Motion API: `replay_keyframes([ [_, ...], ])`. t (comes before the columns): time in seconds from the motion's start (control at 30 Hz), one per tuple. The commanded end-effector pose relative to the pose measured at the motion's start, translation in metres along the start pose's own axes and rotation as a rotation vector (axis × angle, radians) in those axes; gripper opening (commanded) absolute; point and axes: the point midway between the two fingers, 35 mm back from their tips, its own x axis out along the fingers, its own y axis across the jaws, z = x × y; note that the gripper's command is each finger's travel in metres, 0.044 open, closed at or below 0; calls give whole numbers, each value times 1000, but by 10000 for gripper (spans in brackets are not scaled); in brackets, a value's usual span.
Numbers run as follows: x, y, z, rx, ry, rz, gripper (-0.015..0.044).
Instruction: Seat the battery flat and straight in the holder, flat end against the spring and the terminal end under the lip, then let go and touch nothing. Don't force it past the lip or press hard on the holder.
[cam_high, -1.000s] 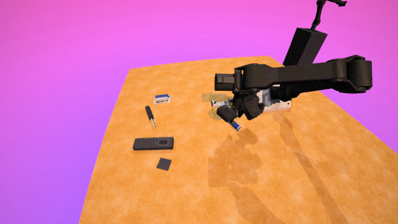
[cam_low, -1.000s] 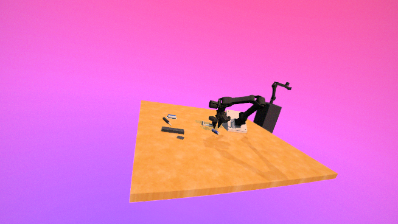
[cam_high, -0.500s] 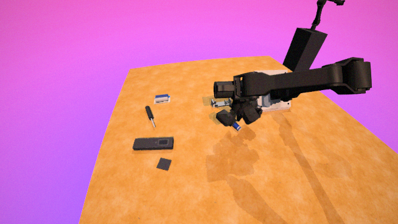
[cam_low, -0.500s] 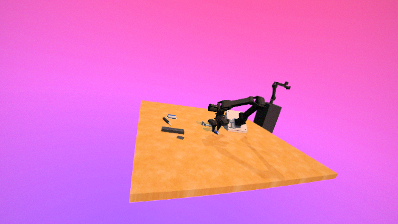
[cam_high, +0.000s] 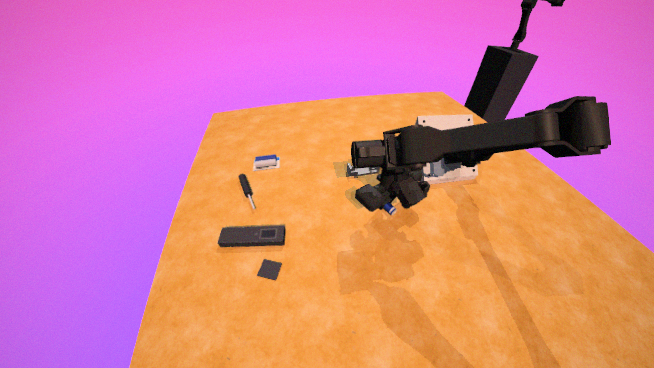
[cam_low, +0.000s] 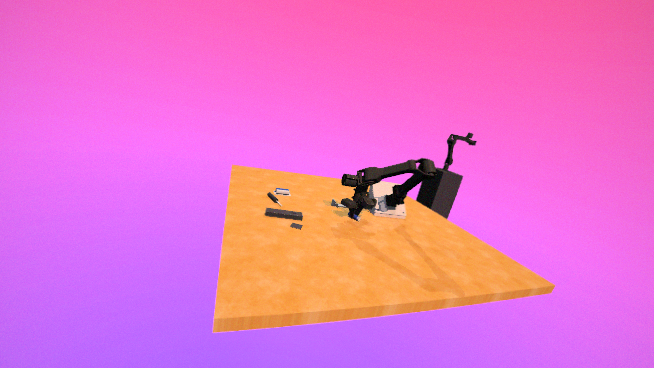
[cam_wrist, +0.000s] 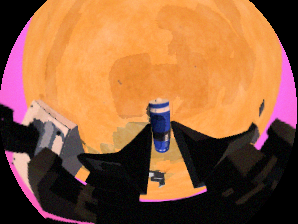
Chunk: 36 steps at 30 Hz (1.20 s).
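Note:
The blue battery (cam_high: 389, 209) (cam_low: 356, 218) (cam_wrist: 160, 112) with pale bands at one end lies on the table. My gripper (cam_wrist: 161, 124) points down over it, with the fingers drawn in on both sides. In the wrist view the fingers are partly open; the left fingertip is very near the battery's side and a narrow gap shows at the right one. Firm contact cannot be made out. The small grey and white holder (cam_high: 364, 171) (cam_low: 336, 203) (cam_wrist: 157, 176) sits just beyond the gripper, partly hidden in the top view. Its spring and lip are not clear.
A blue and white block (cam_high: 266, 161) (cam_low: 282, 191) lies at the far left, with a screwdriver (cam_high: 245, 185) (cam_low: 273, 198), a long dark case (cam_high: 240, 236) (cam_low: 283, 214) and a dark square plate (cam_high: 270, 269) (cam_low: 296, 226) nearer. The pale robot base (cam_high: 445, 122) stands behind the gripper.

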Motion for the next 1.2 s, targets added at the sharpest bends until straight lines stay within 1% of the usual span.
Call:
replay_keyframes([
  [0.0, 1, 1, 0, 6, -4, 1, 103],
  [0.13, 1, 1, 0, 6, -4, 1, 76],
  [0.27, 0, 1, 0, 6, -3, 1, 73],
  [0.5, -44, 1, -1, 6, -1, 2, 73],
  [0.67, -49, 1, -1, 17, -1, 2, 73],
  [0.73, -51, 1, -8, 103, 2, 3, 73],
  [1.17, -64, 13, -74, 963, 22, -1, 73],
])
